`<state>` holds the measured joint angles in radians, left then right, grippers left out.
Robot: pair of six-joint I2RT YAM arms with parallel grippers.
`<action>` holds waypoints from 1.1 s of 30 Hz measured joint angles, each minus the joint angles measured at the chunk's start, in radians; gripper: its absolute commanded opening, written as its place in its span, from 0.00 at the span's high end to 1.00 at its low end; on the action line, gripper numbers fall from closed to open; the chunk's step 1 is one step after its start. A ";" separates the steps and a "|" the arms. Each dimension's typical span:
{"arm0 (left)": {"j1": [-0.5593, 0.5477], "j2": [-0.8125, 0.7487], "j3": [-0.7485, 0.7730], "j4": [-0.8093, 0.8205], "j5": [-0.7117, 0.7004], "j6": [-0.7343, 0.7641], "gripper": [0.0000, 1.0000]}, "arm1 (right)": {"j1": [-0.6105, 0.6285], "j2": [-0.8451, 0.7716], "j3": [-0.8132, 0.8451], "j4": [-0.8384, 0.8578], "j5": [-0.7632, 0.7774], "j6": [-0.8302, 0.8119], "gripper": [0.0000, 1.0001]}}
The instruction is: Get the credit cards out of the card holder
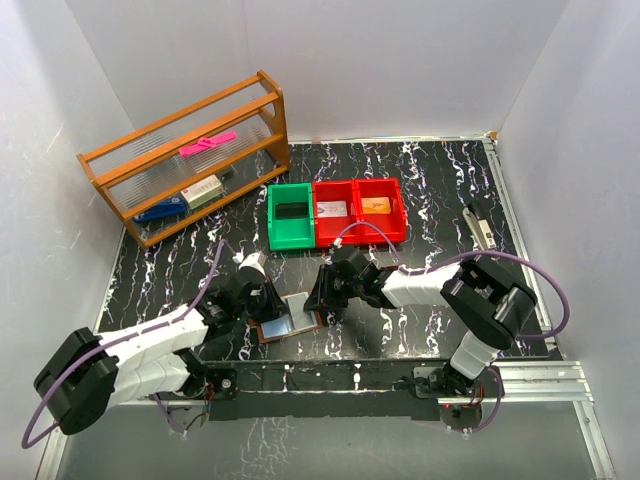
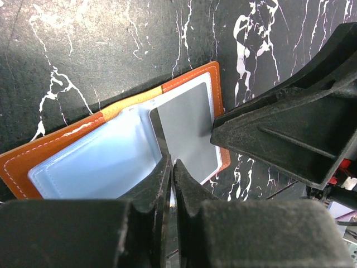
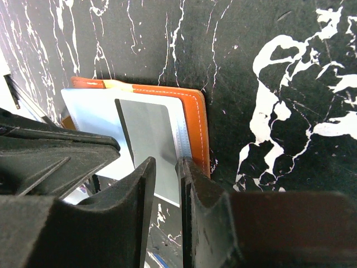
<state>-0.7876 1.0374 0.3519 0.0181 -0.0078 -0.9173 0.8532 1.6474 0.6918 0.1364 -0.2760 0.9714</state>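
Note:
The brown card holder (image 1: 262,336) lies open on the table between both arms, pale blue inside (image 2: 95,162); it also shows in the right wrist view (image 3: 196,125). A silver-grey card (image 2: 189,128) sits in its right half, one long edge raised, and also shows in the right wrist view (image 3: 148,131). My left gripper (image 2: 172,166) is barely open at that raised edge. My right gripper (image 3: 166,166) has a narrow gap between its jaws, tips over the card beside the holder's brown rim, gripping nothing that shows. In the top view the left gripper (image 1: 264,300) and right gripper (image 1: 322,297) flank the holder.
A green bin (image 1: 292,236) and two red bins (image 1: 358,235) stand behind the holder; a pale card (image 1: 334,208) and an orange card (image 1: 375,205) lie in the red ones. A wooden rack (image 1: 190,160) is at back left. A small tool (image 1: 481,228) lies at right.

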 measured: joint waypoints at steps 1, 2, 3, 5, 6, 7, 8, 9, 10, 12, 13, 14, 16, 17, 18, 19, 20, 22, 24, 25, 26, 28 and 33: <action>0.000 0.005 0.000 0.003 0.001 -0.003 0.84 | 0.000 0.000 0.000 0.000 0.000 0.000 0.78; 0.000 0.011 0.000 0.006 0.003 -0.008 0.80 | 0.000 0.000 0.000 0.000 0.000 0.000 0.78; 0.000 0.022 0.000 0.014 0.008 -0.013 0.77 | 0.000 0.000 0.000 0.001 -0.002 -0.001 0.78; 0.000 0.048 -0.005 0.045 0.018 -0.034 0.75 | 0.000 0.001 0.000 0.001 -0.008 -0.001 0.78; 0.000 0.060 -0.010 0.063 0.024 -0.045 0.74 | 0.000 0.002 0.000 0.002 -0.011 -0.001 0.78; 0.000 0.068 -0.016 0.082 0.027 -0.055 0.73 | 0.000 0.002 0.000 0.002 -0.011 -0.001 0.78; 0.002 0.077 -0.026 0.110 0.033 -0.068 0.72 | -0.001 0.002 0.000 0.001 -0.012 -0.001 0.78; 0.003 0.086 -0.035 0.140 0.042 -0.083 0.72 | -0.001 0.002 0.000 0.002 -0.014 -0.001 0.78; 0.003 0.092 -0.044 0.169 0.049 -0.098 0.72 | -0.001 0.002 0.000 0.002 -0.014 -0.001 0.78; 0.007 0.100 -0.067 0.227 0.061 -0.127 0.73 | -0.002 0.004 0.000 0.003 -0.016 -0.001 0.78; 0.010 0.100 -0.080 0.254 0.067 -0.141 0.73 | -0.002 0.005 0.000 0.004 -0.018 -0.001 0.78; 0.013 0.100 -0.094 0.279 0.072 -0.155 0.71 | -0.002 0.005 0.000 0.006 -0.019 0.000 0.78; 0.021 0.098 -0.111 0.307 0.078 -0.179 0.63 | -0.003 0.008 0.000 0.010 -0.024 0.000 0.78; 0.023 0.093 -0.116 0.313 0.080 -0.189 0.62 | -0.003 0.010 -0.001 0.014 -0.027 0.001 0.78; 0.025 0.081 -0.119 0.313 0.079 -0.197 0.62 | -0.003 0.010 -0.003 0.019 -0.029 0.002 0.78; 0.025 0.064 -0.121 0.303 0.076 -0.203 0.60 | -0.003 0.011 -0.005 0.022 -0.030 0.004 0.78; 0.026 0.046 -0.123 0.286 0.070 -0.205 0.60 | -0.002 0.011 -0.009 0.027 -0.030 0.006 0.78; 0.026 0.010 -0.124 0.244 0.056 -0.206 0.60 | -0.002 0.011 -0.013 0.035 -0.031 0.010 0.78; 0.027 -0.020 -0.125 0.209 0.046 -0.205 0.61 | -0.002 0.015 -0.014 0.043 -0.035 0.013 0.78; 0.027 -0.027 -0.125 0.198 0.045 -0.205 0.61 | -0.002 0.018 -0.014 0.049 -0.040 0.016 0.78; 0.028 -0.029 -0.125 0.188 0.044 -0.206 0.61 | -0.002 0.021 -0.014 0.053 -0.042 0.019 0.78; 0.032 -0.030 -0.121 0.158 0.041 -0.206 0.60 | -0.002 0.022 -0.014 0.054 -0.043 0.023 0.78; 0.033 -0.055 -0.106 0.066 0.014 -0.209 0.60 | -0.001 0.022 -0.015 0.053 -0.040 0.026 0.80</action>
<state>-0.7544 0.9825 0.2462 0.0837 0.0059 -1.1263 0.8520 1.6691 0.6769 0.1898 -0.3161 0.9974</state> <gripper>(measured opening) 0.397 0.200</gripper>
